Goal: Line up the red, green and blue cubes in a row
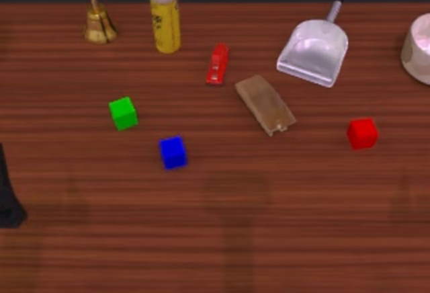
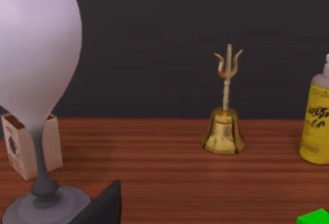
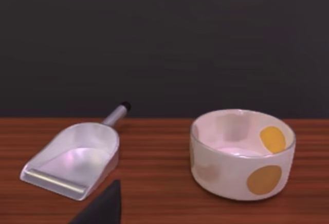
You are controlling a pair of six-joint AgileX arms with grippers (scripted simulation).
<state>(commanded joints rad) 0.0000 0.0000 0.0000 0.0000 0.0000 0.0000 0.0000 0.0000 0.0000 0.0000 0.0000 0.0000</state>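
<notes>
On my desk the three cubes lie scattered, not in a row. The green cube sits toward the left side, and the blue cube is near it, nearer the front edge and a little to the right. The red cube is well apart from both, far over on the right side.

Between the blue and red cubes lies a tan block, tilted. Just beside it, toward the back, is a narrow red stapler. Along the back edge stand a brass bell and a yellow bottle. A clear scoop rests to the right of the stapler, and a spotted bowl shows at the right edge.

My left arm shows only as a dark shape at the desk's left edge. Its wrist view takes in the bell, the bottle, a corner of the green cube, a glass vase and a small box. A dark tip of my left pincer shows there, but I cannot tell whether it is released or clenched.

My right arm is outside the top view. Its wrist view shows the scoop and bowl, and a dark tip of my right pincer; its state I cannot tell either.
</notes>
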